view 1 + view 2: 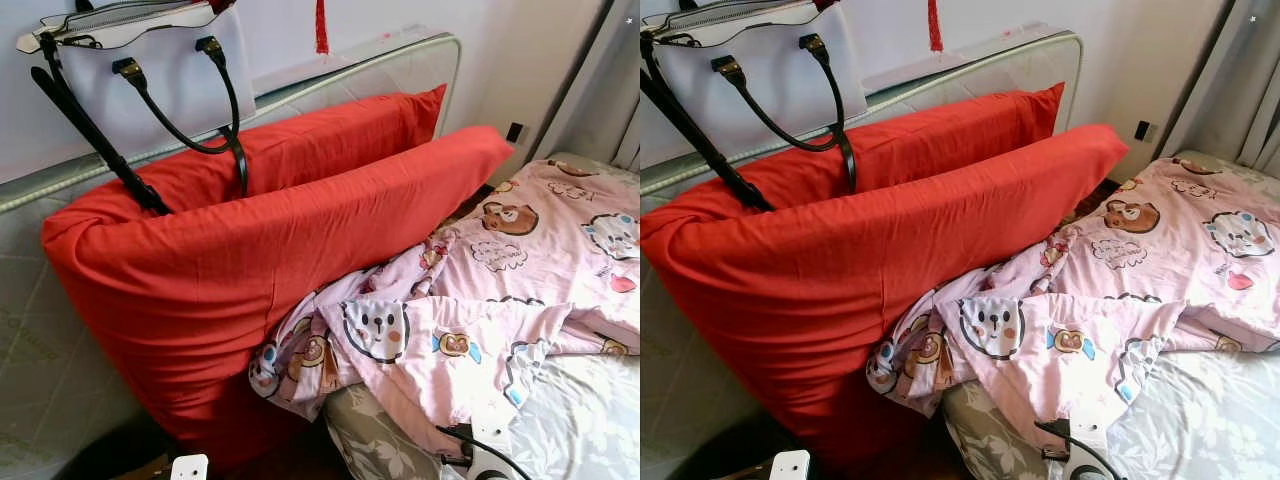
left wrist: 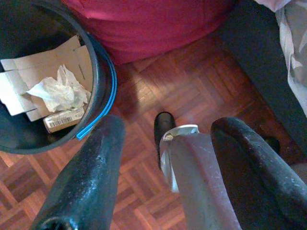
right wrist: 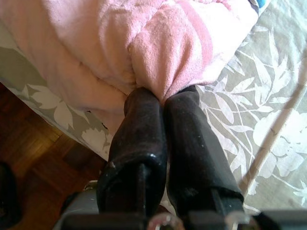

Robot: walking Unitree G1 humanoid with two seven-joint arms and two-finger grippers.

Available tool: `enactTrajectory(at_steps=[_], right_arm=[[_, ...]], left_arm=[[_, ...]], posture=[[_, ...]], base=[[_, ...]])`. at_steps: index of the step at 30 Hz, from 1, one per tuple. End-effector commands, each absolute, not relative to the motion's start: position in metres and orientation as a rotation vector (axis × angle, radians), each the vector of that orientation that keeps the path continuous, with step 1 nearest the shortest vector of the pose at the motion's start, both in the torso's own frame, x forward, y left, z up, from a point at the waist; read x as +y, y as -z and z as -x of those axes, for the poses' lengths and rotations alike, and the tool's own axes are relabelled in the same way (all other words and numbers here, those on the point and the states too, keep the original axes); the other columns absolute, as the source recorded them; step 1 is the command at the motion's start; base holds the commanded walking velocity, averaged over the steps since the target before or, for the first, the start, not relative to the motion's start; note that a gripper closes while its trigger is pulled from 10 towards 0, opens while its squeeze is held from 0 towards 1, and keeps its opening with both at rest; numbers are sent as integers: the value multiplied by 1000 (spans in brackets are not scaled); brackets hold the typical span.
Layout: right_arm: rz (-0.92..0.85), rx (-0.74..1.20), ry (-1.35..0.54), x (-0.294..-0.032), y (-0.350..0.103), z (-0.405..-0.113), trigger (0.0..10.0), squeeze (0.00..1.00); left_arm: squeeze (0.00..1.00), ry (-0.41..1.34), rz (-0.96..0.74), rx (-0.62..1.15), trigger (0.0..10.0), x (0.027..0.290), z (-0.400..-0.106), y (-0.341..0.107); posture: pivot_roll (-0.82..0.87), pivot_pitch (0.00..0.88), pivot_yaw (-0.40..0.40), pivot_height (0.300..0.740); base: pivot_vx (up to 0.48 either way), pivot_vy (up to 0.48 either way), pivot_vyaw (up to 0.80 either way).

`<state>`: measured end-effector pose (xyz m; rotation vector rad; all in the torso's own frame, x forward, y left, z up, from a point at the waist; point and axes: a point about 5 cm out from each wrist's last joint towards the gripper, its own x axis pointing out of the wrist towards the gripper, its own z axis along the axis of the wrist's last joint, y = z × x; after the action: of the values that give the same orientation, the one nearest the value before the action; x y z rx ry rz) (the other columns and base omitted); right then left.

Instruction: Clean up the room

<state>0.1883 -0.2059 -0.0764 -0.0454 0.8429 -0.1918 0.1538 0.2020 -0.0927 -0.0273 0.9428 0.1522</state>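
R gripper is pinched shut on a fold of the pink blanket, which lies crumpled on the bed straight ahead of its tips. Risk: thin pinch slips if pulled fast, or blanket snags on red pillows beyond it. L gripper hangs wide open, w/ bin beside it.

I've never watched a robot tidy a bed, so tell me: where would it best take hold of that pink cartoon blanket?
At the bunched lower corner of the pink blanket hanging over the mattress edge, coming from the floor side. The cloth gathers into a thick fold there, easier to pinch than the flat spread part. The right gripper is already shut on such a fold. The left gripper hangs open above the floor.
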Motion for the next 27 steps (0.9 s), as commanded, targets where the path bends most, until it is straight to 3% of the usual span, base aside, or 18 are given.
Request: enactTrajectory(at_steps=[1,27], right_arm=[[47,836,198,-207,76,-188,10000,0],[55,823,206,-208,74,-191,10000,0]], left_arm=[[0,-152,18,970,10000,205,-147,95],[0,-148,21,967,10000,203,-148,95]], posture=[[-113,38,11,740],[-111,35,7,740]], base=[[-251,0,0],[-263,0,0]])
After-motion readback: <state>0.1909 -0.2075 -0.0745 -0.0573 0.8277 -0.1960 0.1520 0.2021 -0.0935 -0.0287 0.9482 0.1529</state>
